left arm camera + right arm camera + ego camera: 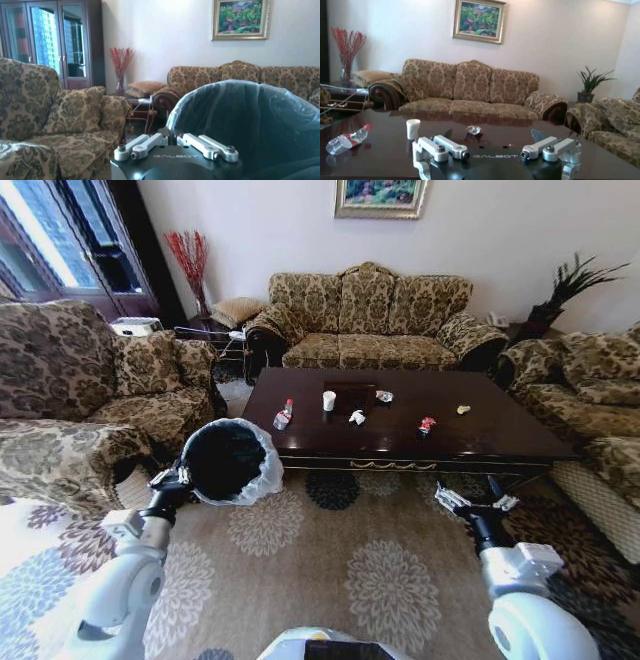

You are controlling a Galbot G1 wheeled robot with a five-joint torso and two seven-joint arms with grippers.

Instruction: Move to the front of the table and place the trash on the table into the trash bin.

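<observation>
The dark glossy table (500,442) stands ahead of me across the rug. On it lies the trash: a clear bottle with a red cap (283,415), a white cup (329,400), crumpled paper (357,417), a silvery wrapper (384,396), a red wrapper (427,424) and a yellow scrap (463,409). My left gripper (172,477) is shut on the rim of the bag-lined trash bin (228,460), holding it by the table's near left corner. The left wrist view has the trash bin (250,123) right behind the left gripper (172,134). My right gripper (475,502) hangs open and empty before the table's front edge, short of the cup (413,128) and bottle (347,139).
Patterned sofas ring the table: one at the back (370,320), one on the left (90,400), one on the right (590,410). A small side table (215,340) sits at the back left corner. Flowered rug (350,570) lies open between me and the table.
</observation>
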